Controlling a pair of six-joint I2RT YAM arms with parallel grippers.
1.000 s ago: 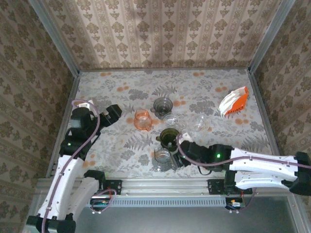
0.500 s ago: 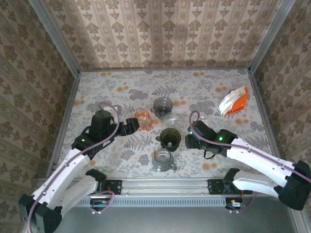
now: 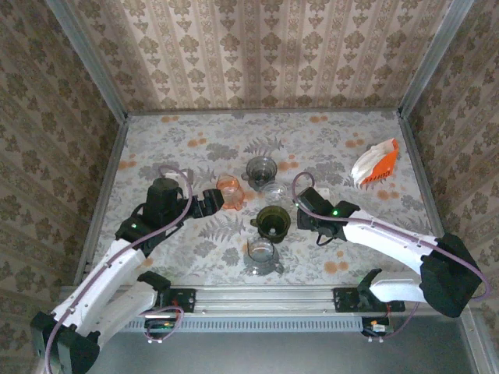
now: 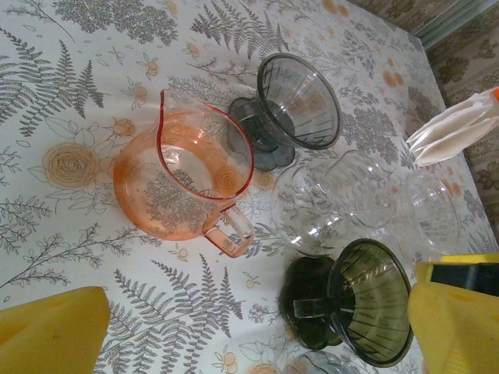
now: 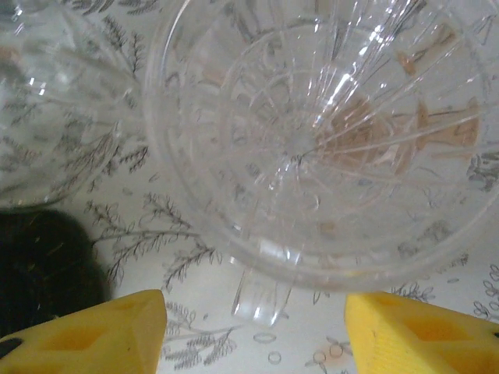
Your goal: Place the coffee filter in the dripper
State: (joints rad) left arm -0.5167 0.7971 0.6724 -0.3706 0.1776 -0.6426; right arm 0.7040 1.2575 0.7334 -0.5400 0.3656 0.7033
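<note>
**A:** What has changed over the last second?

**B:** Both arms have come in. The left fingers (image 4: pixel 257 302) were a little farther to the left. Now the orange jug (image 4: pixel 183 183) lies just ahead of them, untouched. They are spread as wide as they go, with bare tabletop between them.

**A:** And the right?

**B:** The right fingers (image 5: pixel 257 315) have left the clear glass (image 3: pixel 261 255) at the near edge and moved up past the green dripper (image 3: pixel 274 222). They stand well apart, with the small handle of a clear dripper (image 5: pixel 312 132) between them and a gap on either side. They grip nothing.

**A:** Where are the filters?

**B:** The white filters (image 3: pixel 371 167) sit in their orange holder (image 3: pixel 389 147), well apart from both pairs of fingers and far off to the right of the right ones. No dripper has one in it. A grey dripper (image 4: pixel 300 101) stands just beyond the jug.

**A:** Anything hard to read?

**B:** From above, the right fingers are tucked under the wrist, and the clear dripper is nearly lost against the pattern. In the right wrist view its rim runs off the top, and a dark blur beside the left-hand finger is too soft to name. In the left wrist view the frame edge cuts the filters off
</note>
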